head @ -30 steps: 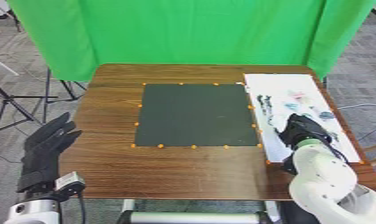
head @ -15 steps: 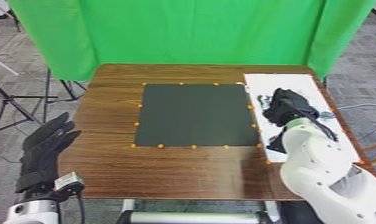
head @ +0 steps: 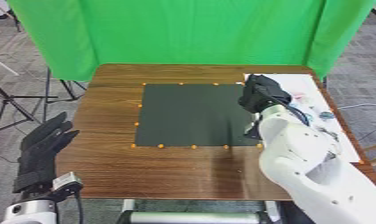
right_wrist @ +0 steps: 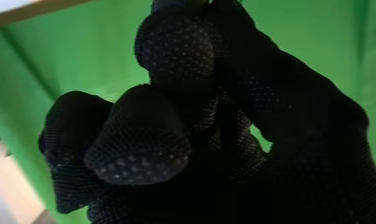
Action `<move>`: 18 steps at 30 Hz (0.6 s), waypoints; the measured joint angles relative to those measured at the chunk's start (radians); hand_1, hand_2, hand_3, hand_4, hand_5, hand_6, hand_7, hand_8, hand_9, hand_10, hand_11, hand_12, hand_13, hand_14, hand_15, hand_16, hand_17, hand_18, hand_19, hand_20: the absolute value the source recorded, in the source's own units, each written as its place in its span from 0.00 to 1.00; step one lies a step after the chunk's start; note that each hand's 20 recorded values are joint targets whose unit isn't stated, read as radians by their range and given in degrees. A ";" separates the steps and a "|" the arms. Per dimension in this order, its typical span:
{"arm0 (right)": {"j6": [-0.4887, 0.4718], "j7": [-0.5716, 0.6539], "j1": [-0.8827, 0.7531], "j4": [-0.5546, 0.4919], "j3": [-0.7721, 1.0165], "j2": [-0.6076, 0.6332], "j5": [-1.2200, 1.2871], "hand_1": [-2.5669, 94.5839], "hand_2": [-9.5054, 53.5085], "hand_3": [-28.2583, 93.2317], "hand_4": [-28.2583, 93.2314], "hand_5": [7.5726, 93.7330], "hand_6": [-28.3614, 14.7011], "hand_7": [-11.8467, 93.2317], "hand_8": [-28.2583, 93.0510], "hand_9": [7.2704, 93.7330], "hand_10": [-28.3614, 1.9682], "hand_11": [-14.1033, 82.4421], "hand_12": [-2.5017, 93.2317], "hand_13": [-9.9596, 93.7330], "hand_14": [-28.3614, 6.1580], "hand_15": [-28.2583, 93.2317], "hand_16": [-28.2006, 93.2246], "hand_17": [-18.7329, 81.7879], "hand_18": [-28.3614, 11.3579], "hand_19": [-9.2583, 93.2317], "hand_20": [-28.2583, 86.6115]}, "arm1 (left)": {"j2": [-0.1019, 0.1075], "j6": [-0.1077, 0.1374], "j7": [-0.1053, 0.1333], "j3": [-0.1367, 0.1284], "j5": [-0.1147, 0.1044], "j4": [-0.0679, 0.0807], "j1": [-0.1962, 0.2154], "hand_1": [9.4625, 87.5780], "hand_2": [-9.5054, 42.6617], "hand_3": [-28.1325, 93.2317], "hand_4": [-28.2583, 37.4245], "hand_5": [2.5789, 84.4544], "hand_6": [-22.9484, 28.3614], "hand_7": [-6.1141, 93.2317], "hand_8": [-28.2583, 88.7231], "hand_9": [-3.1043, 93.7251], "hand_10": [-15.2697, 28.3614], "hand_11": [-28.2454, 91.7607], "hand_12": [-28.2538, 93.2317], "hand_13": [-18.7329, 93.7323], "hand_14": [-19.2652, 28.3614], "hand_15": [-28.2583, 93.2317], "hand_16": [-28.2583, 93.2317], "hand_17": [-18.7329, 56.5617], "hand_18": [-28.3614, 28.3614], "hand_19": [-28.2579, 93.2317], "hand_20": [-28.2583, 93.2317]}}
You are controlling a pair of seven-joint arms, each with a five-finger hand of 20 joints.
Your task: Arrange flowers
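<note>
At the table's left side, my left hand (head: 40,155) is open, its fingers straight and pointing forward. My right hand (head: 261,95) is over the left edge of the white sheet (head: 295,80), beside the dark mat (head: 193,115). In the right wrist view, the fingers of my right hand (right_wrist: 229,125) are curled, with a fingertip and the thumb close together; I cannot make out a thing between them. A pinkish piece (head: 298,96) and a bluish-grey piece (head: 327,115) lie on the sheet to the right of this hand. The hand covers the sheet's left part.
Small orange markers (head: 194,147) line the mat's edges on the brown table (head: 167,172). A green curtain (head: 202,35) hangs behind the far edge. My right forearm crosses the sheet's near part.
My right hand has moved forward and left, from over the middle of the sheet to its left edge beside the mat. The left hand has hardly moved.
</note>
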 measured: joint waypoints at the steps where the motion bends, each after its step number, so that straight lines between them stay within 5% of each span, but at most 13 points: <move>1: -0.006 -0.008 0.015 0.008 -0.013 -0.016 -0.004 0.58 0.02 0.86 0.03 0.91 0.54 0.33 0.45 0.97 0.56 0.63 0.30 1.00 0.72 0.77 0.43 0.89 0.32 1.00 0.59 | -0.001 0.000 -0.005 0.000 0.004 0.000 -0.001 0.22 0.29 0.91 0.13 0.43 0.64 0.23 0.14 0.36 0.80 0.54 0.27 0.38 0.97 0.77 0.08 0.13 0.88 0.74 0.26; 18: -0.140 -0.146 0.097 0.191 -0.118 -0.332 -0.142 0.57 0.02 0.86 0.04 0.92 0.54 0.33 0.45 0.97 0.57 0.63 0.31 1.00 0.72 0.77 0.43 0.89 0.32 1.00 0.58 | -0.036 -0.021 -0.085 0.008 0.073 0.004 -0.062 0.22 0.29 0.91 0.13 0.43 0.64 0.23 0.14 0.36 0.79 0.54 0.27 0.38 0.97 0.77 0.08 0.13 0.88 0.74 0.26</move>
